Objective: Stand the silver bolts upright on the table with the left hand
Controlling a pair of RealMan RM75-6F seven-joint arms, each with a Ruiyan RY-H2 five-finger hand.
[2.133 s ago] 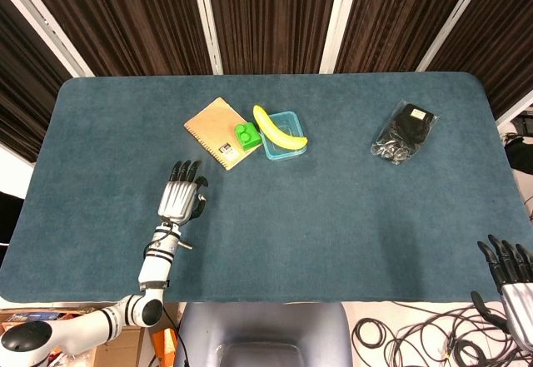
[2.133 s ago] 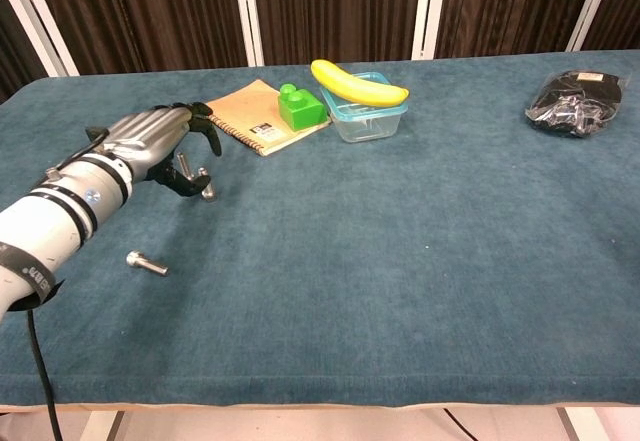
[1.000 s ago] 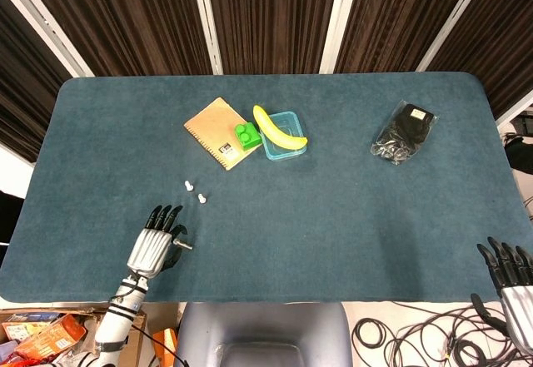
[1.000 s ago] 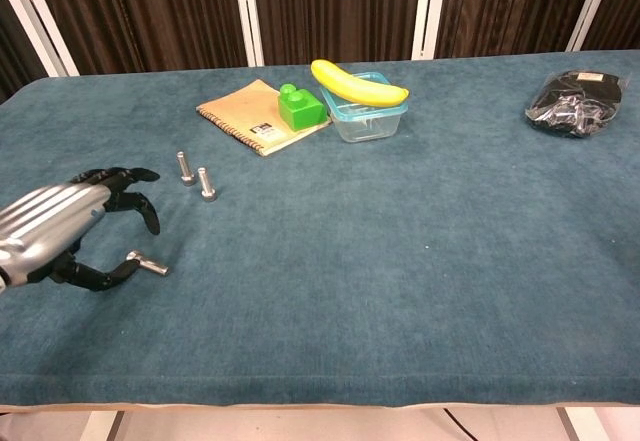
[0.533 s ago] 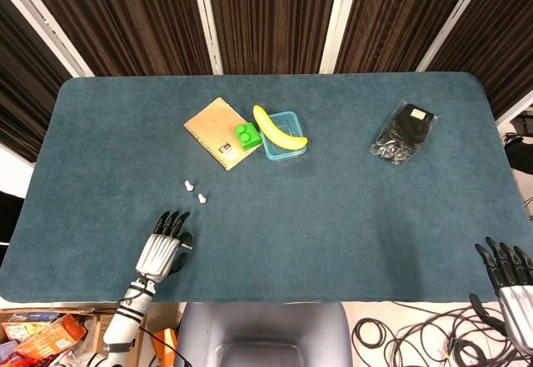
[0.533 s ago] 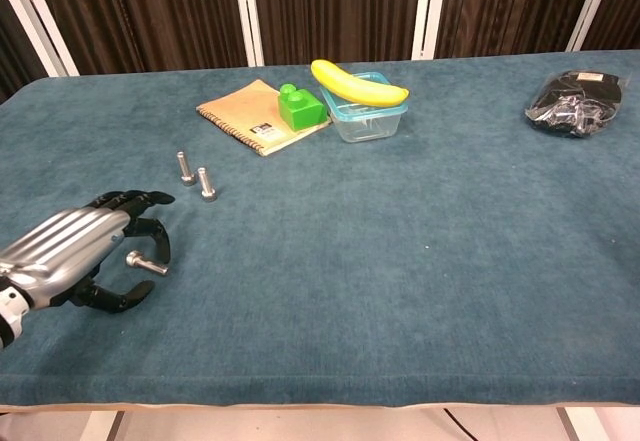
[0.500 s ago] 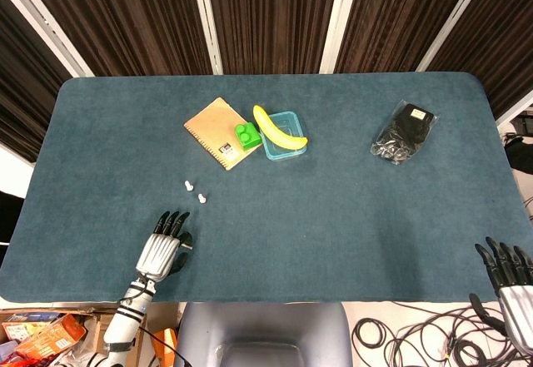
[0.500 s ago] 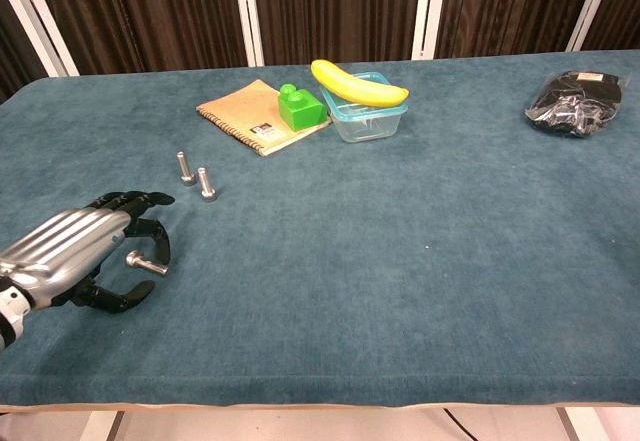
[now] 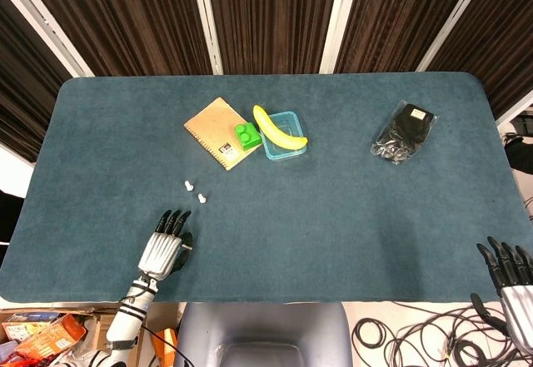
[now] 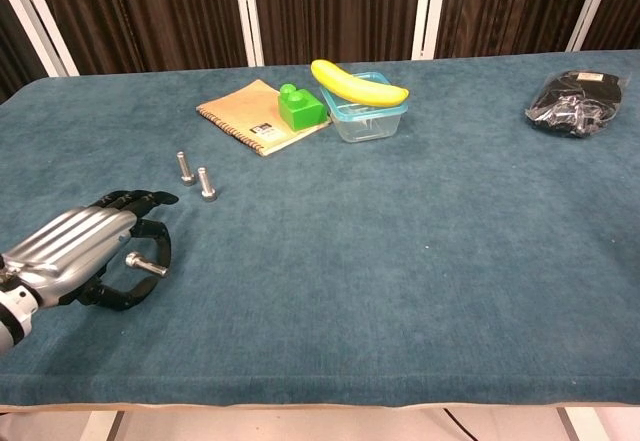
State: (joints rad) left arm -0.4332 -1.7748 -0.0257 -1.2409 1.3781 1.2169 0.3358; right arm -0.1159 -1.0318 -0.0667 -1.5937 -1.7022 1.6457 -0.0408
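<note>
Now lying bolt (image 10: 146, 264) inside left robot hand (image 10: 88, 254)'s part-curled fingers, w/ grip status unclear.

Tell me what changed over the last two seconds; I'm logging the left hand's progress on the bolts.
The left hand let go of the second upright bolt beside the first upright bolt, drew back toward the near edge, and now curls its fingers around the lying bolt, not yet lifted. The notebook, banana and right hand stayed put.

Two bolts (image 10: 196, 179) upright mid-left; third bolt (image 10: 147, 263) lying under left robot hand (image 10: 85, 256); banana (image 10: 357, 83) on container (image 10: 368, 118).
</note>
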